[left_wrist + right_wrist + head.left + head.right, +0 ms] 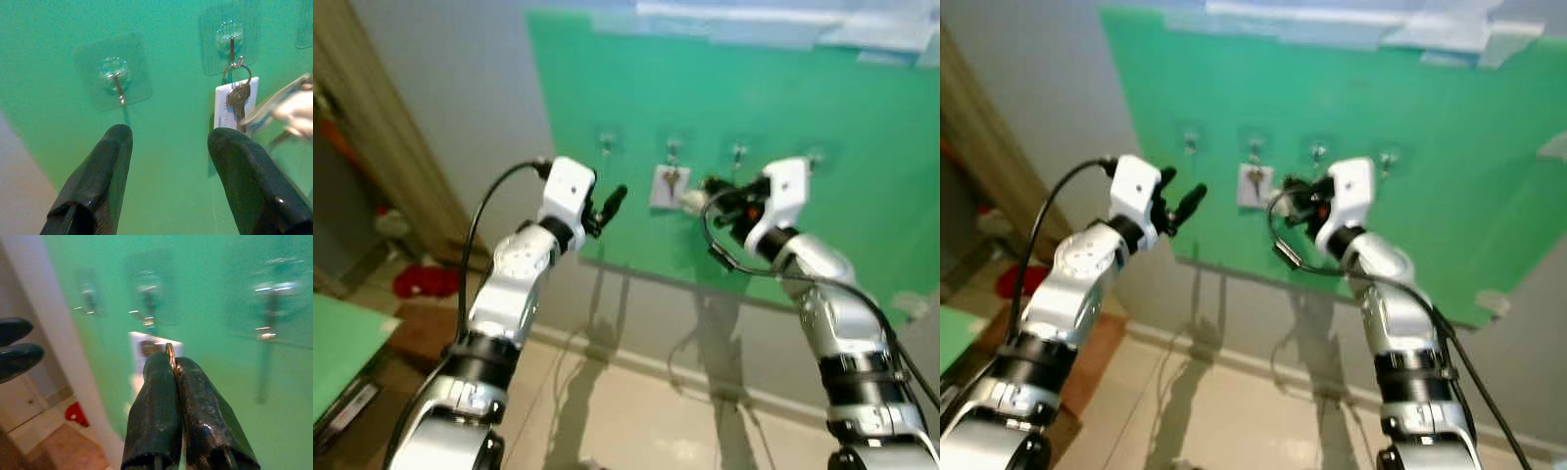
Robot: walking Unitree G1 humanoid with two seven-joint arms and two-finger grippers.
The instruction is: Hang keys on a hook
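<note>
A green board (862,117) on the wall carries a row of clear stick-on hooks. One key with a white tag (238,95) hangs from the second hook (232,41). The first hook (117,81) and the third hook (738,152) are bare. My right gripper (173,363) is raised before the board between the second and third hooks, shut on a gold key ring (170,352); something pale and blurred dangles from it (293,110). My left gripper (171,134) is open just below the first hook, holding nothing.
A fourth hook (816,155) is at the right of the row. Blue tape (754,20) runs along the board's top. To the left are a doorway frame (382,127), a red item on the floor (426,282) and a green surface (342,343). Pale tiles (636,411) lie below.
</note>
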